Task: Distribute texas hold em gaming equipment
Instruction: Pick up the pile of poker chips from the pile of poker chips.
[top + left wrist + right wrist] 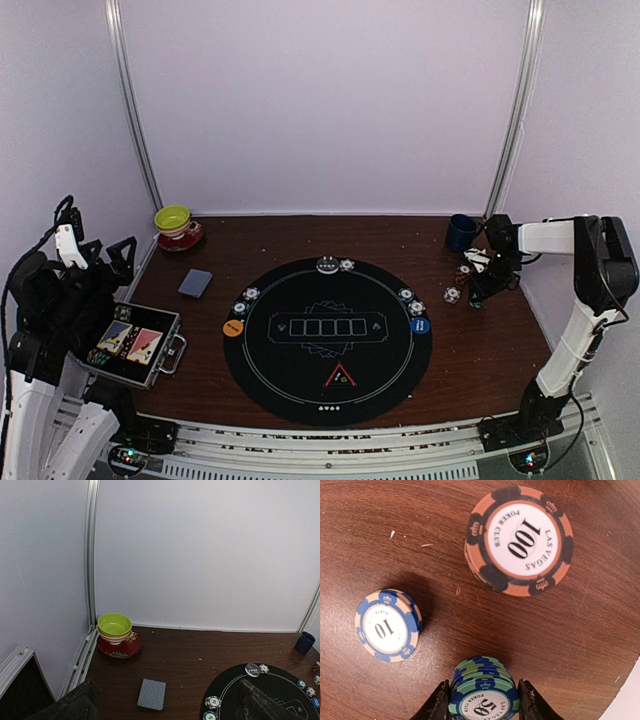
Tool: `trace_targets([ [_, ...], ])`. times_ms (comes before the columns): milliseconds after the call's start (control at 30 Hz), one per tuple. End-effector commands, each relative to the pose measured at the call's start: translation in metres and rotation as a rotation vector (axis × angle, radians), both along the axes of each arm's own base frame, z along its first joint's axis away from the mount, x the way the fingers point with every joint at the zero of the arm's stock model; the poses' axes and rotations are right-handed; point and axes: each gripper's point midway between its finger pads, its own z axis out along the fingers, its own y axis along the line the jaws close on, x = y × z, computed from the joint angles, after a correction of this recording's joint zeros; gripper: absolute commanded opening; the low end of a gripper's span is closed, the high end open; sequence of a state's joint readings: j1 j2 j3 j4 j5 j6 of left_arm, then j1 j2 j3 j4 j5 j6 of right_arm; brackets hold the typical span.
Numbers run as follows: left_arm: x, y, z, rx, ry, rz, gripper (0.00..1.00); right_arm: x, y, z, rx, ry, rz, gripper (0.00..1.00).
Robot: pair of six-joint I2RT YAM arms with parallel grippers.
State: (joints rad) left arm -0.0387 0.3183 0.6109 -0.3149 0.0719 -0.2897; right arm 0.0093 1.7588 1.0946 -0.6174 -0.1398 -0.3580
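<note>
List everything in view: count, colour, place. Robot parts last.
mat: one, black, round, table centre
chips on mat: about six, pale, paired at its far, left and right edges
orange button: one, mat's left edge
blue button: one, mat's right edge
triangle marker: one, red, mat's near side
card deck: one, grey-blue back, left of mat
chip stacks: three on wood right of mat; orange-black, blue-cream, green-blue
bowls: two, yellow-green stacked on pale striped, on saucer
saucer: one, red, far-left corner
mug: one, dark blue, far right
case: one, open, near left
left fingers: two, black, wide apart
right fingers: two, black, flanking green-blue stack
</note>
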Motion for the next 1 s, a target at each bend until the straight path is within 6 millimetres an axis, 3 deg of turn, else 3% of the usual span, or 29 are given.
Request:
trace_targets([
  [0, -0.002, 0.002, 0.012, 0.003, -0.052, 0.006, 0.98, 0.001, -0.001, 0.004, 0.006, -0.008, -0.007, 0.41],
  [400, -0.003, 0.002, 0.012, 0.002, -0.054, 0.01, 0.98, 0.008, 0.0, 0.033, 0.014, -0.093, -0.004, 0.35],
  [600, -0.002, 0.003, 0.012, 0.001, -0.053, 0.012, 0.98, 0.013, 0.013, 0.056, 0.034, -0.15, 0.025, 0.34],
  [700, -0.002, 0.002, 0.012, 0.003, -0.052, 0.011, 0.98, 0.02, 0.033, 0.071, 0.044, -0.191, 0.067, 0.34],
  [967, -0.002, 0.003, 0.011, 0.003, -0.049, 0.015, 0.98, 0.049, 0.118, 0.097, 0.014, -0.238, 0.252, 0.35],
])
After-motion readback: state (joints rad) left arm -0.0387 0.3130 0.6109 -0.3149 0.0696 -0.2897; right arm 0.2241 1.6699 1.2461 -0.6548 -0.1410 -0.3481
